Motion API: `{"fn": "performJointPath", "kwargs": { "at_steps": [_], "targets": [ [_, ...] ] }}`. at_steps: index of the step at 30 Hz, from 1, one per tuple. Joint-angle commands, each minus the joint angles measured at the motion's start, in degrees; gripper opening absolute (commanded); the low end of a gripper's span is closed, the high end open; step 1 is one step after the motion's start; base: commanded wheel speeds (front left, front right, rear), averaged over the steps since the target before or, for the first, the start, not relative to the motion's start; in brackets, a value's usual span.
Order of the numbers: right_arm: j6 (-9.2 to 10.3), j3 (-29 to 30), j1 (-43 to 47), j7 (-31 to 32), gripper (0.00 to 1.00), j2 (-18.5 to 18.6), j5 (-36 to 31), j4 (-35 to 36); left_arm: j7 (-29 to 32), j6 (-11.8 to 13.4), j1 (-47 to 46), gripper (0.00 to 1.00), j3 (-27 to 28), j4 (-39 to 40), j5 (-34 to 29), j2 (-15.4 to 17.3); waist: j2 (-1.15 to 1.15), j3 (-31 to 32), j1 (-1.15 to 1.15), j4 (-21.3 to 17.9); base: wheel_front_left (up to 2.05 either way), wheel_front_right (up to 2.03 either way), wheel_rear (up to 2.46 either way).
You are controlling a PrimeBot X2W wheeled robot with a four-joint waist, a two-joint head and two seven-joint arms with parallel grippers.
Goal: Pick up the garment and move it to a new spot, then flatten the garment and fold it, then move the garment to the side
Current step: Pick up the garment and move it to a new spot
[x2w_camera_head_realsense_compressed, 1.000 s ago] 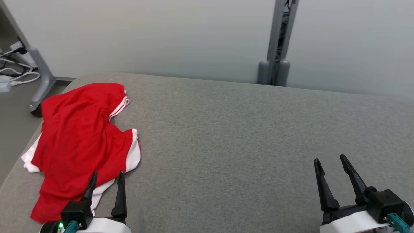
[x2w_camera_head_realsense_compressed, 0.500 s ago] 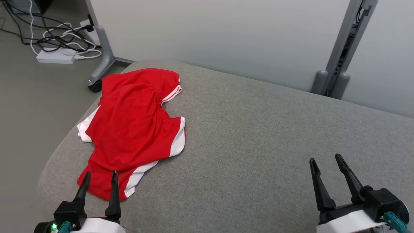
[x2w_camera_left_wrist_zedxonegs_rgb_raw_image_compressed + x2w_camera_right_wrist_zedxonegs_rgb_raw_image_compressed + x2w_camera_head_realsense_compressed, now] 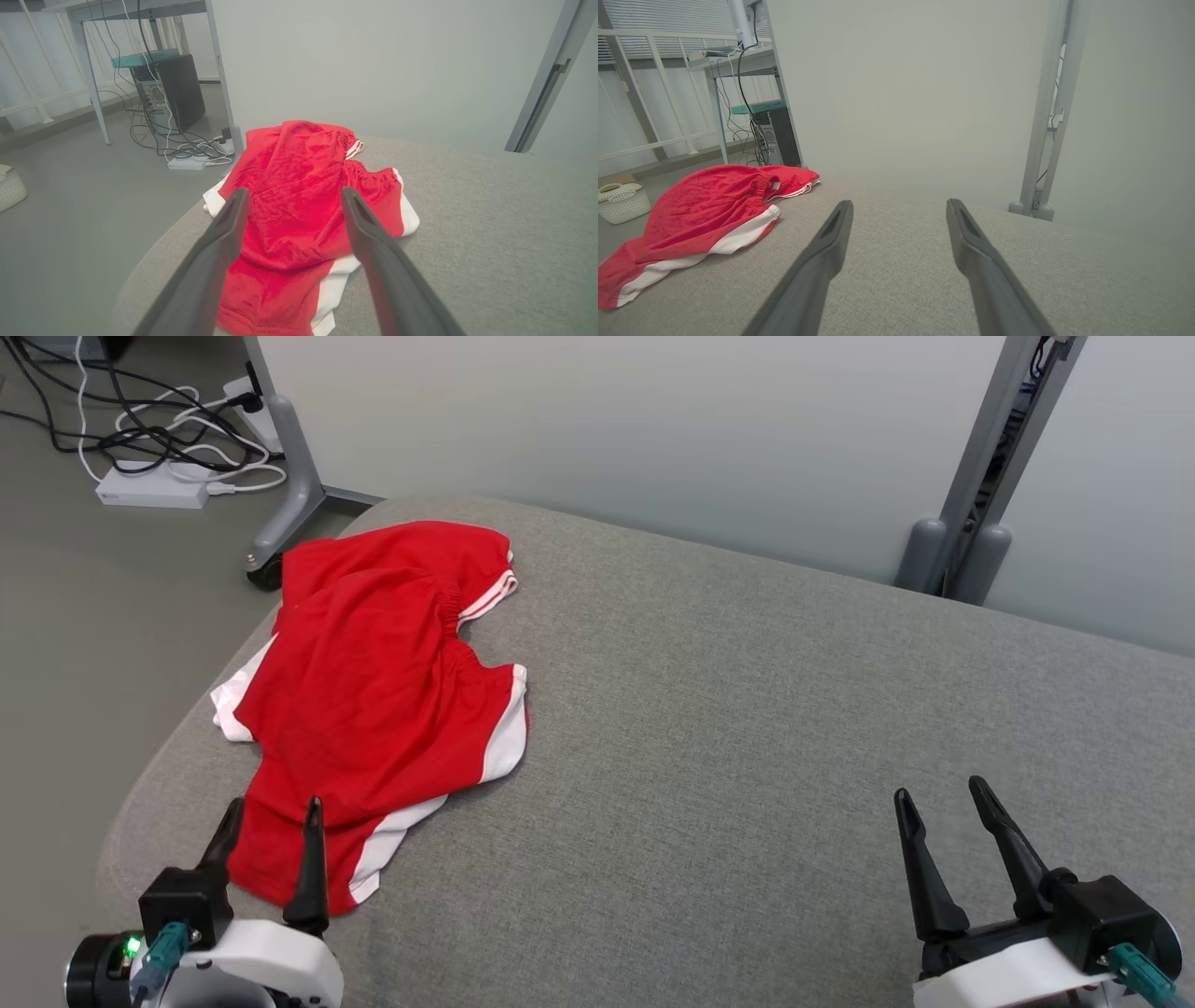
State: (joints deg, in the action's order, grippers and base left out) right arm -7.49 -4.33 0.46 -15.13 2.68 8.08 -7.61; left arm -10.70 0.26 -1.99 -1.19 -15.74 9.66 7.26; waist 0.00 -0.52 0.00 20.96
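Note:
The garment (image 3: 373, 700) is a pair of red shorts with white side stripes, lying crumpled near the left end of the grey padded surface (image 3: 747, 728). My left gripper (image 3: 273, 810) hovers open over the garment's near hem, nothing between its fingers. In the left wrist view the garment (image 3: 303, 205) spreads out ahead between and beyond the two fingers of the left gripper (image 3: 292, 192). My right gripper (image 3: 935, 791) stands open over bare fabric at the lower right, far from the garment. The right wrist view has the garment (image 3: 705, 219) at its left and the right gripper (image 3: 899, 204) open.
A grey wall runs behind the surface, with a metal post (image 3: 971, 513) at the back right. Off the left edge are the floor, a wheeled stand leg (image 3: 280, 513), cables and a power strip (image 3: 154, 490). A computer tower (image 3: 180, 91) and a white basket (image 3: 623, 203) stand further off.
The head camera has swung left, so the whole picture shifted right. Against the garment, my left gripper now sits nearer its near-left hem. Both grippers stay open.

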Motion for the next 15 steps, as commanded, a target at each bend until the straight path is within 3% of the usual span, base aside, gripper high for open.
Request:
{"fn": "performJointPath", "kwargs": {
  "at_steps": [1, 15],
  "targets": [
    [-0.01, 0.1, -0.7, -0.1, 1.0, 0.4, -0.2, 0.2, 0.3, -0.2, -1.1, 1.0, 0.0, 0.1, -0.2, 0.4, 0.0, -0.5, 0.0, -0.5, 0.0, 0.0, 0.0],
    [-0.01, 0.5, -5.8, -0.1, 1.0, 0.4, -3.8, 1.8, 10.7, -3.3, -20.9, 1.0, -3.4, -9.9, 0.3, 2.4, 0.0, -10.0, 0.0, -7.4, 0.0, 0.0, 0.0]
  ]
}}
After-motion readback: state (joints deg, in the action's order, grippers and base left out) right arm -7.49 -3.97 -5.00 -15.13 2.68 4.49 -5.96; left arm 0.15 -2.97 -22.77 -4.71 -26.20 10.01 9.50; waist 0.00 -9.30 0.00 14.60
